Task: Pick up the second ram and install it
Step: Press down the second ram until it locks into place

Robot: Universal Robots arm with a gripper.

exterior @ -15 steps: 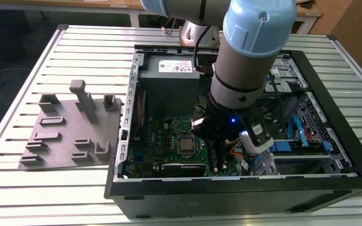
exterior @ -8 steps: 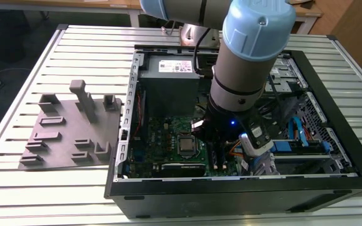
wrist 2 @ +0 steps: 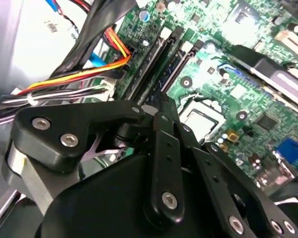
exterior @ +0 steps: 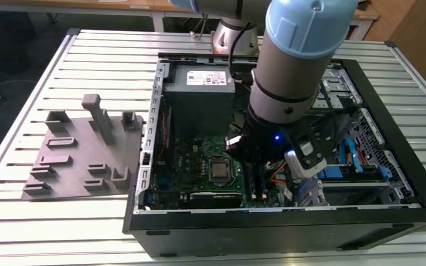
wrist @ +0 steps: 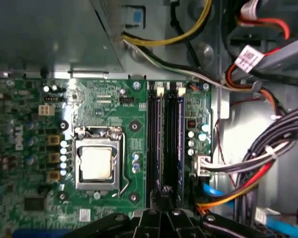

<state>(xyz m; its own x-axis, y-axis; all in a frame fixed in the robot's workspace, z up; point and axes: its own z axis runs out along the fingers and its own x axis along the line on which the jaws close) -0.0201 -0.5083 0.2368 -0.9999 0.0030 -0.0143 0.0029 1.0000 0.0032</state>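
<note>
My gripper (exterior: 255, 165) is down inside the open computer case, right over the four long black memory slots of the green motherboard (wrist: 104, 106). Two slots hold a dark memory stick, one (wrist: 155, 144) beside the other (wrist: 175, 144). I cannot tell which of the two is the second ram. In the first wrist view the gripper (wrist: 166, 193) sits at one end of the slots, between the two sticks. In the second wrist view its black linkage (wrist 2: 156, 106) comes down onto that same end. Whether it touches a stick is hidden.
The grey fixture block (exterior: 87, 155) lies on the slatted table at the exterior view's left, with nothing on its posts. The processor socket (wrist: 97, 163) sits beside the slots. Cable bundles (wrist: 248, 163) crowd the other side. The power supply (exterior: 198, 94) and black case wall (exterior: 272, 221) close in the space.
</note>
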